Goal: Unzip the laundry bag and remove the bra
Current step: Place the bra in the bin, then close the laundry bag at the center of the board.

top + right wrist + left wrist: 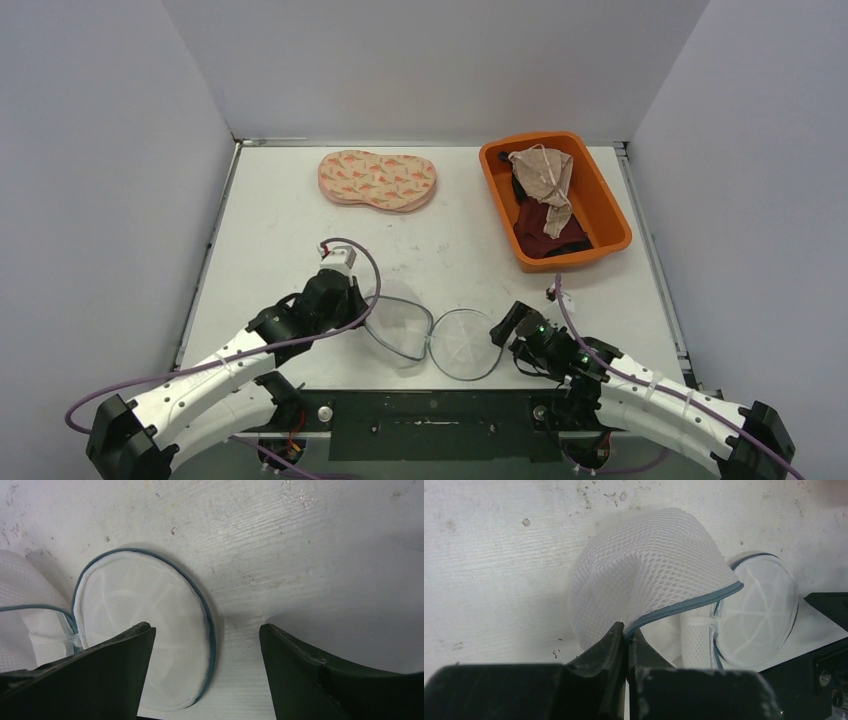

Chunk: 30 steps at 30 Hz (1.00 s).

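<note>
Mesh, overhead: laundry bag (430, 340) splayed open between left gripper (362, 305) and right gripper (500, 325); bra (378, 180) well beyond both, seemingly already out.
Left wrist: jaws pinched shut on zip edge (684, 607), propping one dome up, likely to keep the mouth open.
Right wrist: jaws wide, nothing held; flat half (145, 630) lies under the left finger.

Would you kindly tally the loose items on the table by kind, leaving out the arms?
Mesh laundry bag: 1
Patterned bra: 1
Orange bin: 1
Garments in the bin: 3 (beige garment, maroon garment, black garment)
Total: 6
</note>
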Tool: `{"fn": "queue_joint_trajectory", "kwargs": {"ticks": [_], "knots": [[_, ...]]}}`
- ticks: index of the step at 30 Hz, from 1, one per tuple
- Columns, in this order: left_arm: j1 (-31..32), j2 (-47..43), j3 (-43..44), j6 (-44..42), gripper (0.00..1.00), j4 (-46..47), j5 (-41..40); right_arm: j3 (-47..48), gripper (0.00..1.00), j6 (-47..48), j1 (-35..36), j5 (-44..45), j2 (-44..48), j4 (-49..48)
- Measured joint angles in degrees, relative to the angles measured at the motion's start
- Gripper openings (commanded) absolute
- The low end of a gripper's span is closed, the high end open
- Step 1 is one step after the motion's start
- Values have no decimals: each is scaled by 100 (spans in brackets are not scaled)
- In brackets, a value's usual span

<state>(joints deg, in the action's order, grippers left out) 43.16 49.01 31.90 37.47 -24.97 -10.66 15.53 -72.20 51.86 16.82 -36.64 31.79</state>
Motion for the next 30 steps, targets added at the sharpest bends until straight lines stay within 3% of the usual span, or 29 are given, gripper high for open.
{"fn": "queue_joint_trajectory", "kwargs": {"ticks": [12,16,24,30], "knots": [[2,-236,-363,697,0,254,-46,-216,33,-24,98,-151,-1019,-1416],[4,-321,-442,809,0,334,4,-254,6,-31,114,-179,-1311,-1742],[4,-590,-573,949,0,380,109,-142,5,153,114,-170,-1257,-1582],[4,-767,-623,1158,0,511,212,1283,5,1161,118,433,-1117,-540]]}}
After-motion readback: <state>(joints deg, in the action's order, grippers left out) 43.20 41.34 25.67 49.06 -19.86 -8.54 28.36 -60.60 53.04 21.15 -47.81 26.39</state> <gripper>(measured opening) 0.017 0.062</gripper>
